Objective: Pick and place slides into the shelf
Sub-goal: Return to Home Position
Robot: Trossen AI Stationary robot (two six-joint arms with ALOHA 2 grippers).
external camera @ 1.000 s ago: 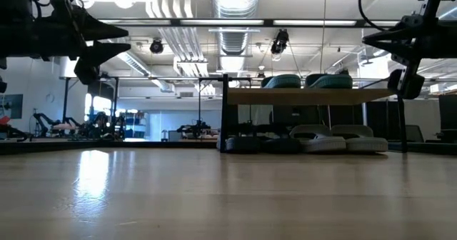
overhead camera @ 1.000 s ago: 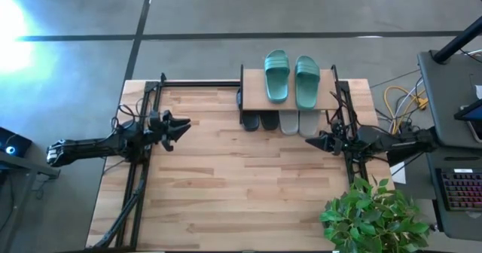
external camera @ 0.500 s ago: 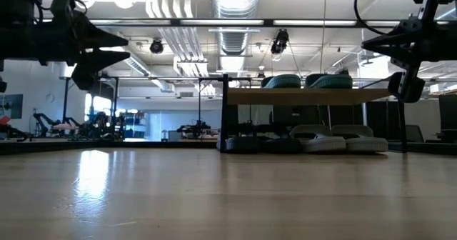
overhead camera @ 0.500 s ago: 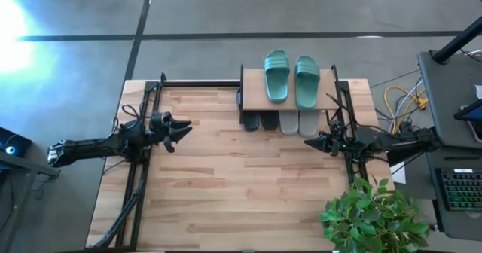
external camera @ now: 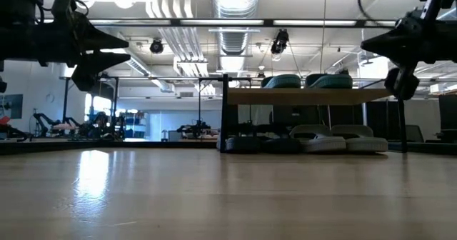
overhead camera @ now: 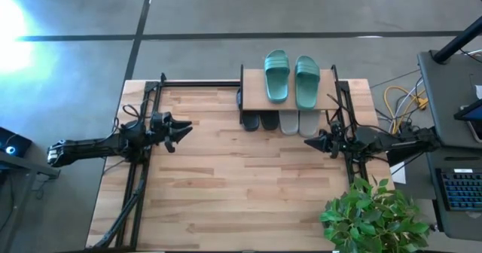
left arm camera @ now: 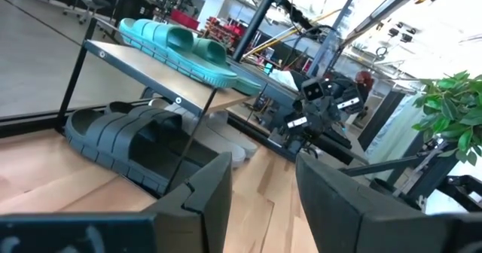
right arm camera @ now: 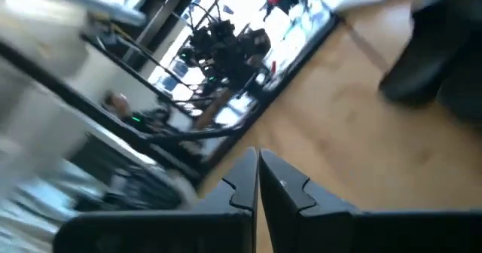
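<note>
- step in hand: judged to be the return to rest. no slide lies loose on the pale wooden table [overhead camera: 226, 193], so the placing itself looks finished.
- the task's things, high view: the small two-tier shelf with a light wood top board and black metal side frames [overhead camera: 253, 91] stands at the table's 12 o'clock edge. a pair of teal-green rubber slides with ribbed straps [overhead camera: 277, 75] lies on the top board. beneath it, ends showing, a pair of black slides [overhead camera: 251, 121] toward 9 o'clock sits just beside a pair of light grey slides [overhead camera: 290, 123] toward 3 o'clock.
- left gripper [overhead camera: 184, 127]: at the table's 9 o'clock, well apart from the shelf. it is released and empty, its fingers [left arm camera: 203, 200] spread.
- right gripper [overhead camera: 307, 142]: toward the table's 3 o'clock, near the shelf's side frame, at 5 o'clock of the shelf. it is clenched on nothing, its fingers [right arm camera: 241, 185] meeting.
- next move, as judged: only folding each arm away to its own side. the right one has the frame close by to clear.
- low view only: both grippers are carried clear of the tabletop, and the four lower slides sit flat in a row under the board.
- left wrist view only: the ribbing on the black straps, the right arm beyond the shelf, and a green potted plant [left arm camera: 452, 102].
- right wrist view: blurred. it shows the left arm across the table and little else.
</note>
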